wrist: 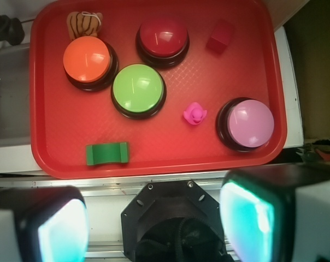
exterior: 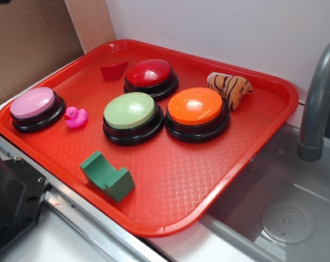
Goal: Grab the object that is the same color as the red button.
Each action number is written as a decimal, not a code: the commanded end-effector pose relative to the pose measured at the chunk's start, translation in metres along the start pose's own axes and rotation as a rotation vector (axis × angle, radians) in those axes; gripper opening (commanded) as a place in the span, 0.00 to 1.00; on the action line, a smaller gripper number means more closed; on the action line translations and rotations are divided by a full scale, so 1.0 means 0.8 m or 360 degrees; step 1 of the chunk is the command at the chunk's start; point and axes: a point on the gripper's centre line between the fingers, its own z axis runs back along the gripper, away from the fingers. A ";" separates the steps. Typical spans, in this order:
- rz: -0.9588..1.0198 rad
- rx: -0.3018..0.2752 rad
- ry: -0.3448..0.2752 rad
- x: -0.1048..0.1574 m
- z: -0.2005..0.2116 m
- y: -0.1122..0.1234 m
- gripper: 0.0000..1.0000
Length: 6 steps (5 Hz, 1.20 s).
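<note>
Because the hand hangs high over the near edge with its fingers spread wide and holding nothing, it overlooks the whole red tray, where the small dark-red block lies at the far side, just beside the red button.

Pale countertop carries red tray, beside grey sink. Dark thing at counter's left edge, robot's own base.
</note>
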 end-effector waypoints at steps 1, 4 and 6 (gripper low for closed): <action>0.0000 0.0000 0.0000 0.000 0.000 0.000 1.00; 0.0647 0.0053 -0.0197 0.120 -0.077 0.062 1.00; 0.0943 0.0134 -0.0226 0.181 -0.133 0.095 1.00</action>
